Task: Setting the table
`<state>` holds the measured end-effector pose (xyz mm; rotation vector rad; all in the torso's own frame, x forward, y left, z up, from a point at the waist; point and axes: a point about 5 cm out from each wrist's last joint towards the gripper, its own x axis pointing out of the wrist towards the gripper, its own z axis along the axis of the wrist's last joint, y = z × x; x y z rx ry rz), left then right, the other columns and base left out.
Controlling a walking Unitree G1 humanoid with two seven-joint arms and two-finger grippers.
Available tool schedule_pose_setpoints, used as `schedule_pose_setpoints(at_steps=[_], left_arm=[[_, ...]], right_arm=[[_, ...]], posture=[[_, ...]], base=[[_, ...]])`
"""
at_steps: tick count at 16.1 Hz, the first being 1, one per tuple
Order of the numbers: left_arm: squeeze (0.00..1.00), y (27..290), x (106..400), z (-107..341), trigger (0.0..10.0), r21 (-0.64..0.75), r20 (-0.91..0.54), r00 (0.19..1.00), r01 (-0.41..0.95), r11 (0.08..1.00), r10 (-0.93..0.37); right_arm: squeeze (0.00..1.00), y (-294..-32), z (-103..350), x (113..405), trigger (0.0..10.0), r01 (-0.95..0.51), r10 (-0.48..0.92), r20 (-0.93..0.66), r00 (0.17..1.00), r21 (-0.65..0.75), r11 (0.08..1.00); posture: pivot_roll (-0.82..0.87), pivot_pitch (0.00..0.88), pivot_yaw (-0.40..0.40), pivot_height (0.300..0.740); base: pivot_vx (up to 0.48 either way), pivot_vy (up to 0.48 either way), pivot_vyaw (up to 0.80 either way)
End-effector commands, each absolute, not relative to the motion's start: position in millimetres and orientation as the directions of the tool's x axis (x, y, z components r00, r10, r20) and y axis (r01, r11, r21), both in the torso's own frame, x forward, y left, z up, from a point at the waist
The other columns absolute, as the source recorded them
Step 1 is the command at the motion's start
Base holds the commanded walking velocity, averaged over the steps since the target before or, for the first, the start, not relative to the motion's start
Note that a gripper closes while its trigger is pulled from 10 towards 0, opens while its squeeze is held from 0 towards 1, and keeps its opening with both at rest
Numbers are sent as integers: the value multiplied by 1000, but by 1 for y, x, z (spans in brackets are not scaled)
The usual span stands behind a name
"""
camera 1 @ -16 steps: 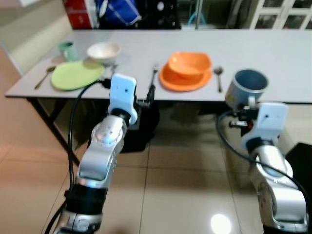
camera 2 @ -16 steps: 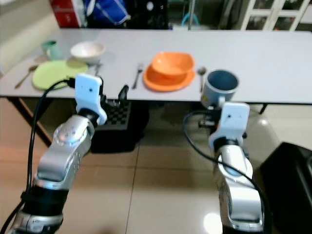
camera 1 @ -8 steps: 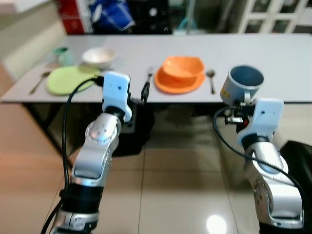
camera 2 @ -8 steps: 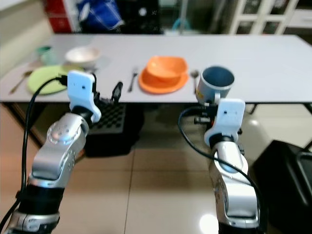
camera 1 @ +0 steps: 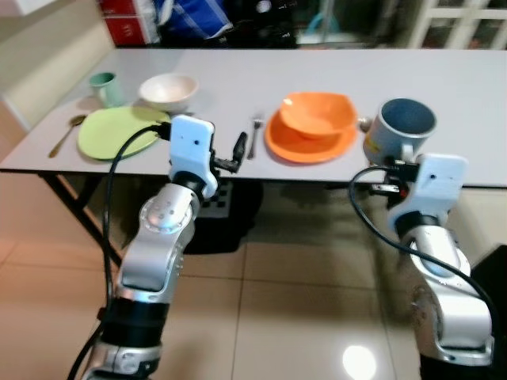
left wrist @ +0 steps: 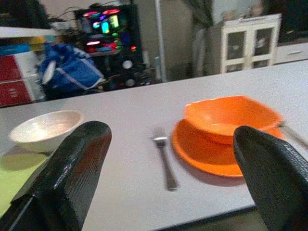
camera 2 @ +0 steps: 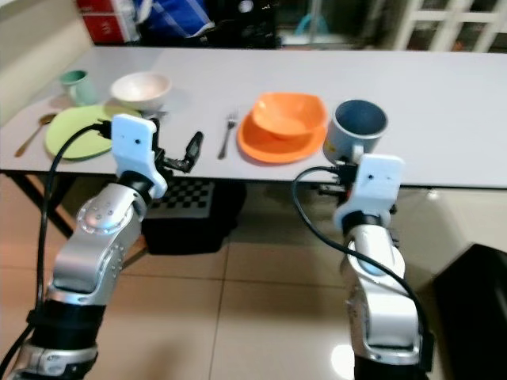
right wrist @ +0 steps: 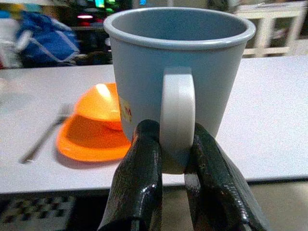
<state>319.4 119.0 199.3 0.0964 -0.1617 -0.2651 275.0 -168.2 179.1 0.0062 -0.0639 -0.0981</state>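
My right gripper (right wrist: 174,134) is shut on the white handle of a grey-blue mug (camera 1: 400,131), held upright over the table's front edge, just right of the orange plate (camera 1: 297,146). An orange bowl (camera 1: 317,115) sits on that plate. A fork (camera 1: 254,134) lies to its left, and a spoon (camera 1: 363,123) to its right is mostly hidden behind the mug. My left gripper (left wrist: 168,134) is open at the table edge, in front of the fork, holding nothing.
At the left end of the grey table (camera 1: 444,87) are a green plate (camera 1: 119,132), a white bowl (camera 1: 168,91), a green cup (camera 1: 104,85) and a spoon (camera 1: 63,134). A black crate (camera 1: 230,202) stands under the table. Red boxes and a blue bag (left wrist: 67,72) are behind it.
The whole view has swayed with the camera. The mug stays in my right gripper and now sits nearer the orange plate, covering most of the spoon beside it.
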Motion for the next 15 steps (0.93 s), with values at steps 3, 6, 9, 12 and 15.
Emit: schedule_pose_setpoints(at_steps=[3, 6, 9, 12, 15], left_arm=[[0, 115, 319, 204, 10000, 117, 164, 941, 279, 953, -296], [0, 115, 319, 203, 10000, 120, 162, 940, 282, 952, -299], [0, 114, 319, 203, 10000, 121, 160, 939, 286, 951, -303], [0, 114, 319, 202, 10000, 122, 159, 938, 290, 949, -307], [0, 113, 319, 202, 10000, 123, 158, 937, 293, 948, -311]], right_arm=[[0, -174, 184, 274, 10000, 119, -120, 84, 989, 12, 993], [0, -174, 184, 275, 10000, 125, -125, 84, 989, 15, 992], [0, -175, 184, 275, 10000, 129, -131, 82, 988, 20, 991], [0, -175, 185, 275, 10000, 131, -133, 84, 988, 20, 991], [0, -175, 185, 275, 10000, 132, -134, 85, 987, 21, 991]], posture=[[-72, 0, 39, 740], [-72, 0, 41, 740], [-73, 0, 41, 740], [-74, 0, 43, 740], [-74, 0, 43, 740]], base=[[480, 0, 0], [480, 0, 0], [480, 0, 0], [480, 0, 0], [480, 0, 0]])
